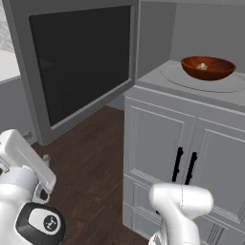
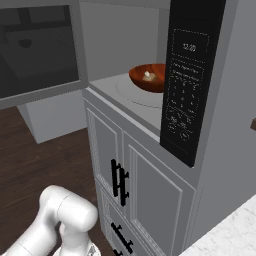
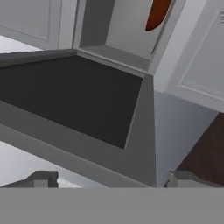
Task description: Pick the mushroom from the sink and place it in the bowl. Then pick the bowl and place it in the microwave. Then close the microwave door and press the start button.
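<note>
Gripper point(image 3: 109, 179) fingers spread, empty, facing one open microwave door point(image 3: 74, 100); one bowl point(image 1: 207, 68) holding one mushroom point(image 1: 203, 66) on microwave point(image 1: 158, 79) turntable centre.

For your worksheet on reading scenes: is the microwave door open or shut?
Open. The door swings out wide to the left, leaving the inside bare to view, with the bowl sitting on the turntable.

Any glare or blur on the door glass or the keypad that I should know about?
Left base view: microwave door glass is matte black, no glare. Right base view: the glass faintly mirrors the room; microwave keypad print is small and soft, barely legible. Hand view: coarse and blurry, the bowl just an orange smear.
</note>
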Robot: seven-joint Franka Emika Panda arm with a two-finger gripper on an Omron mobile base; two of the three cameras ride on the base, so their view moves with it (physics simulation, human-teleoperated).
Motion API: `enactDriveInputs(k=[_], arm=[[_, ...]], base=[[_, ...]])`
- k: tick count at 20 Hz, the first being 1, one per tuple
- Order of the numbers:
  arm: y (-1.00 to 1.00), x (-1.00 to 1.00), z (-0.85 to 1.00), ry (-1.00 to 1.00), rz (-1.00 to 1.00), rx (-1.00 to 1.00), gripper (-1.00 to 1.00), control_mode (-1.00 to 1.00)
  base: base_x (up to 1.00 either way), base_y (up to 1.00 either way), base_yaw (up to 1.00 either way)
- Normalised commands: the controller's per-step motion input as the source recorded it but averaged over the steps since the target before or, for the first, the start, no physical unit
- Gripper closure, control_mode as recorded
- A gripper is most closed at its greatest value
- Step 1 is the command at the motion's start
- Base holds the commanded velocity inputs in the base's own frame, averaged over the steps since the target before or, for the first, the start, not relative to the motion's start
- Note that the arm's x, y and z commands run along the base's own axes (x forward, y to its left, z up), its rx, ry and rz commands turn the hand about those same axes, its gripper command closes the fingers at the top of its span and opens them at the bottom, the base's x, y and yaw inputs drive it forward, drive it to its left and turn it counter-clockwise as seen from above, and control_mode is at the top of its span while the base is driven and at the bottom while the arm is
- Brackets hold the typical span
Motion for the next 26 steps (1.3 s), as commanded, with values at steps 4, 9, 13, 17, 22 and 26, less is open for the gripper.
enactDriveInputs(k=[4,9,13,17,22,26], arm=[[0.55,0.57,-0.34,0.0,0.0,0.09,-1.0,-1.0],[0.49,0.49,-0.41,0.0,0.0,0.09,-1.0,-1.0],[0.32,0.64,-0.34,0.0,0.0,0.09,-1.0,-1.0],[0.1,0.68,-0.28,0.0,-0.01,0.0,-1.0,-1.0],[0.07,0.42,-0.2,-0.01,-0.01,0.02,-1.0,-1.0],[-0.41,0.0,0.01,-0.1,-0.1,0.09,-1.0,-1.0]], base=[[0.0,0.0,0.0],[0.0,0.0,0.0],[0.0,0.0,0.0],[0.0,0.0,0.0],[0.0,0.0,0.0],[0.0,0.0,0.0]])
